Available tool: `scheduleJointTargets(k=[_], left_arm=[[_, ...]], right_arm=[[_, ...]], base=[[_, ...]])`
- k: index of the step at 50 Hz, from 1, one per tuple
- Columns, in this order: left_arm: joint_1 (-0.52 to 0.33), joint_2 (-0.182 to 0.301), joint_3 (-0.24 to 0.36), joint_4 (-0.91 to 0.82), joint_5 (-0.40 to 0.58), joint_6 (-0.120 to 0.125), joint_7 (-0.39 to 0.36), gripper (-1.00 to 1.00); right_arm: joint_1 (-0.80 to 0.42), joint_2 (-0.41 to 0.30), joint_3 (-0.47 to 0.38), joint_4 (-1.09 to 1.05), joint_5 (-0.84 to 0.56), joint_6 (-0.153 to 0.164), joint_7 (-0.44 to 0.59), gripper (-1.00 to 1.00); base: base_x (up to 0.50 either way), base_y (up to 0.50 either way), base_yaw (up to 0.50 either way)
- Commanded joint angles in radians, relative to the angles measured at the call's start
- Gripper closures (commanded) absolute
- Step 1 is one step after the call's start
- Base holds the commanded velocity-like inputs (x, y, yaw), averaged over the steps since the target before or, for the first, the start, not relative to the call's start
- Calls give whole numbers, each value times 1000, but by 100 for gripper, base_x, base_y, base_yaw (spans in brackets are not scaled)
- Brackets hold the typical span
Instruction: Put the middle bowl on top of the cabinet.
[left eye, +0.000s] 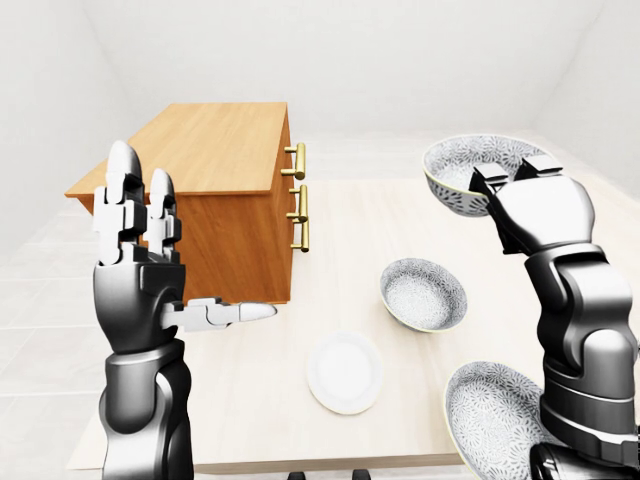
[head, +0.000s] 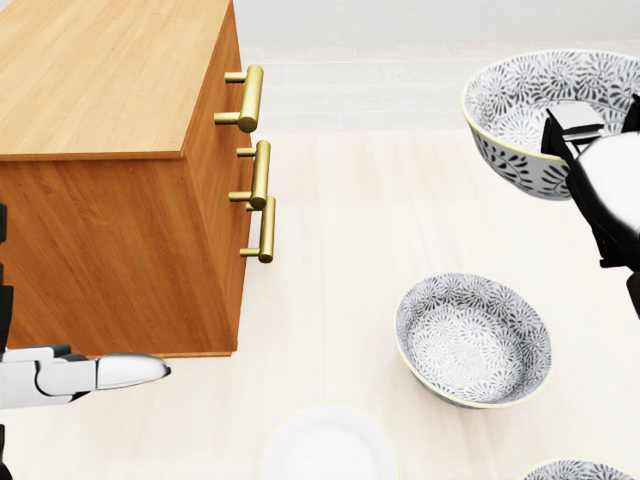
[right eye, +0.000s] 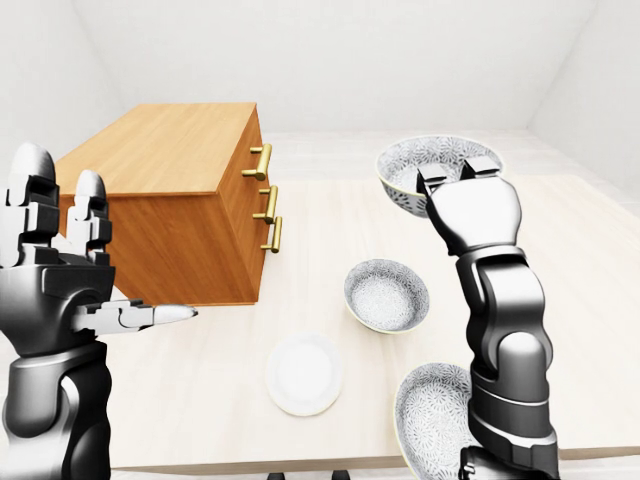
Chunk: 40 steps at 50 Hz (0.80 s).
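Note:
My right hand (left eye: 508, 182) is shut on the rim of a grey-patterned bowl (head: 530, 110) and holds it in the air, tilted, at the upper right of the head view. The wooden cabinet (head: 100, 90) with brass handles (head: 250, 98) stands at the left, and its top is bare. The held bowl hangs to the right of the cabinet, a wide gap away, at about the height of its top. My left hand (left eye: 185, 255) is raised and open at the left, beside the cabinet's near corner, and holds nothing.
A second patterned bowl (head: 472, 340) sits on the pale table (head: 340, 250) below the held one. A third bowl (left eye: 495, 410) lies at the bottom right by my right arm. A white plate (left eye: 344, 371) rests near the table's lower edge.

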Motion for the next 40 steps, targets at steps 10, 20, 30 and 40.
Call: scheduleJointTargets(k=[10,20,30,40], left_arm=[[-2,-5,12,-6,-20,0,-2,-100],[-3,-4,16,4,-26,0,-6,-100],[-1,-2,13,2,-25,0,-7,-100],[3,-4,13,-7,-25,0,-9,-100]], right_arm=[[-213,21,72,61,46,0,45,100],[-327,53,142,163,14,26,17,100],[-389,78,167,212,21,46,9,100],[-456,126,194,244,55,62,8,100]], base=[[0,0,0],[0,0,0],[0,0,0],[0,0,0]])
